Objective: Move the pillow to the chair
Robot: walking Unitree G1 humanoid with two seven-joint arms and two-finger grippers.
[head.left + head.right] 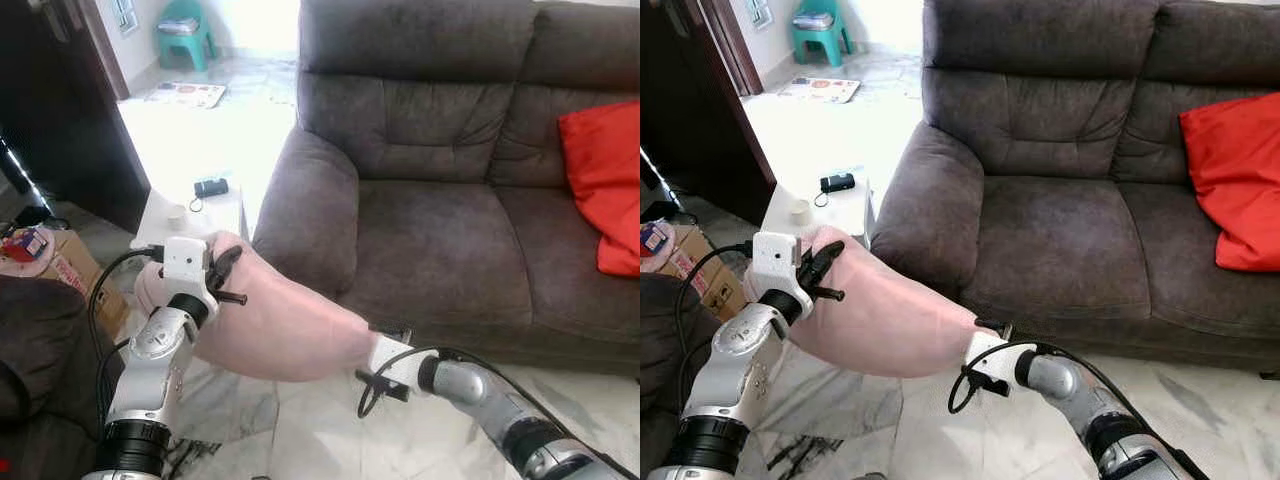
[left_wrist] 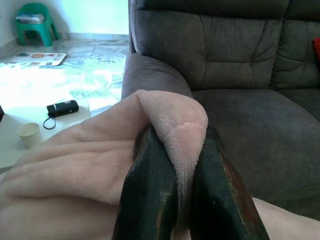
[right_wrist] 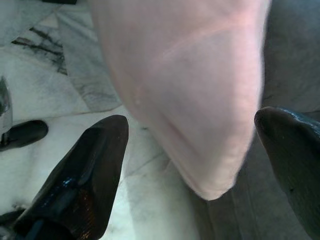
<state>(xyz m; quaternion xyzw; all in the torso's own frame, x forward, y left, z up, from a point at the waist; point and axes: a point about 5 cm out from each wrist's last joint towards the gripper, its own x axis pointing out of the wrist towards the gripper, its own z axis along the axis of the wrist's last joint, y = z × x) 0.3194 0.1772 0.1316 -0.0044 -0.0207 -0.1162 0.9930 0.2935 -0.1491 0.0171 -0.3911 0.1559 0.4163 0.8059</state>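
A soft pink pillow point(image 1: 285, 325) hangs in the air in front of the sofa's left armrest. My left gripper point(image 1: 226, 276) is shut on its upper left corner; in the left wrist view a fold of the pillow point(image 2: 181, 131) is pinched between the two black fingers point(image 2: 150, 190). At the pillow's lower right end my right gripper point(image 1: 373, 352) is open. In the right wrist view that end of the pillow point(image 3: 190, 80) sits between its spread fingertips point(image 3: 100, 150), which do not press on it.
A dark grey sofa point(image 1: 440, 240) with a red cushion point(image 1: 605, 185) fills the right. A small white table point(image 1: 222, 212) with a cup and a black device stands by the armrest. A dark upholstered seat point(image 1: 30, 330) and a cardboard box point(image 1: 70, 268) are at the left. The floor is marble.
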